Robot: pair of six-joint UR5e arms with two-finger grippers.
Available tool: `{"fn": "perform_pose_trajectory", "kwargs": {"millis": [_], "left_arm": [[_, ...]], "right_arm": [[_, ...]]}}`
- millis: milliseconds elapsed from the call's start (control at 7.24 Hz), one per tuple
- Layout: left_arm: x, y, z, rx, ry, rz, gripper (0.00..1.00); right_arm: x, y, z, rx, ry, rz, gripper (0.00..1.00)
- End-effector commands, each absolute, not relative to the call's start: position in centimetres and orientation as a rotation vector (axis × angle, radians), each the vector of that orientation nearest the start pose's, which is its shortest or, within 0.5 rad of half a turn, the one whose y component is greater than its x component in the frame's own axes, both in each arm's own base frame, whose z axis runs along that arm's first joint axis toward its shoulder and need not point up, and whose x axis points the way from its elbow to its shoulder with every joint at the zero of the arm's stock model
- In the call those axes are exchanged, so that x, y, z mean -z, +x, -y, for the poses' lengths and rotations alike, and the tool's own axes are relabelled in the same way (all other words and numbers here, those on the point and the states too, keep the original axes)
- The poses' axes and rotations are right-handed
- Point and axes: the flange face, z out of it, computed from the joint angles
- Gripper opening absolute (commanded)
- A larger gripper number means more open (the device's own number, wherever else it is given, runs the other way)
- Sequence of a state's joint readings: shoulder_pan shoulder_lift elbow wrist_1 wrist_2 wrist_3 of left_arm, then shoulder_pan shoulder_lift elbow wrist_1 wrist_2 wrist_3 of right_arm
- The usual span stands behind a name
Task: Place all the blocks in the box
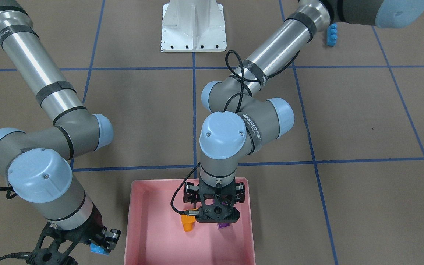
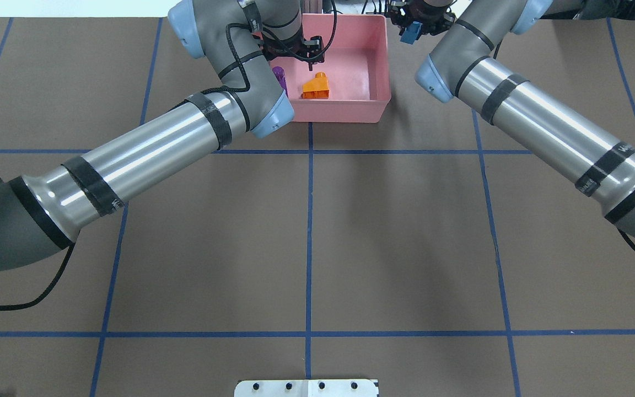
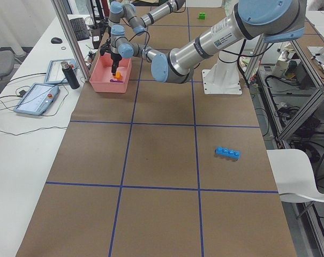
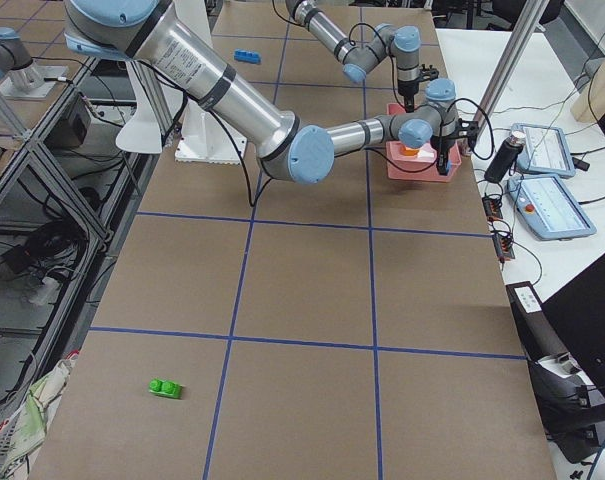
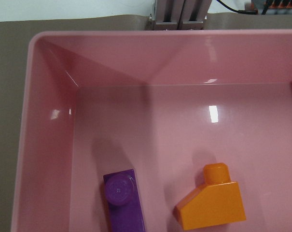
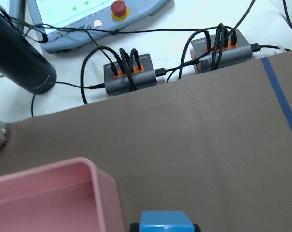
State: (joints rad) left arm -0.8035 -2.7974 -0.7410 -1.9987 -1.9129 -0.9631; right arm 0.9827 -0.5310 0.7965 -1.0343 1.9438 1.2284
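The pink box (image 1: pixel 135 206) stands at the table's far edge (image 2: pixel 381 66). An orange sloped brick (image 5: pixel 211 203) and a purple brick (image 5: pixel 122 198) lie on its floor. My left gripper (image 1: pixel 215 217) hangs open and empty over them inside the box. My right gripper (image 2: pixel 412 28) is shut on the small blue brick (image 1: pixel 98 249), just outside the box's wall (image 6: pixel 104 193). The long blue brick (image 1: pixel 331 35) lies on the table near the robot's left side. The green brick (image 4: pixel 166 387) lies far off at the table's right end.
The white metal base (image 1: pixel 193 25) stands at the robot's side of the table. Past the table's edge by the box are a black bottle (image 6: pixel 15 63), cable hubs (image 6: pixel 131 75) and a pendant with a red button (image 6: pixel 118 7).
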Motion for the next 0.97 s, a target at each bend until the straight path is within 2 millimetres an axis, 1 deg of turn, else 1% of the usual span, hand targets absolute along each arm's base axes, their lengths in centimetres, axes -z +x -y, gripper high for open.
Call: {"fn": "perform_pose_trajectory", "kwargs": {"millis": [0,138,276,415,553,691,829], "left_arm": [[-14.5,52.5,72.1,-0.065,0.283,-0.882,1.0],[-15.4,51.5,72.5,-0.085,0.279,-0.889,1.0],[-16.2,50.7,72.8,-0.118,0.292,-0.883,1.0],[-17.9,48.5,73.9,-0.155,0.281,-0.894,1.0],[-19.9,45.3,75.0,-0.2,0.273,-0.916,1.0],[-22.5,42.3,75.6,-0.205,0.263,-0.927,1.0],[-23.2,41.0,75.6,-0.204,0.246,-0.943,1.0]], "right_arm": [[-19.4,-41.9,80.8,-0.573,0.183,0.887,0.0],[-19.4,-42.7,80.6,-0.576,0.172,0.883,0.0],[-18.8,-43.0,80.6,-0.577,0.171,0.888,0.0],[-19.5,-43.9,80.3,-0.571,0.157,0.877,0.19],[-20.0,-45.0,79.8,-0.544,0.155,0.868,0.91],[-19.6,-45.3,79.7,-0.542,0.156,0.87,0.98],[-19.9,-45.3,79.7,-0.528,0.149,0.85,0.98]]}}
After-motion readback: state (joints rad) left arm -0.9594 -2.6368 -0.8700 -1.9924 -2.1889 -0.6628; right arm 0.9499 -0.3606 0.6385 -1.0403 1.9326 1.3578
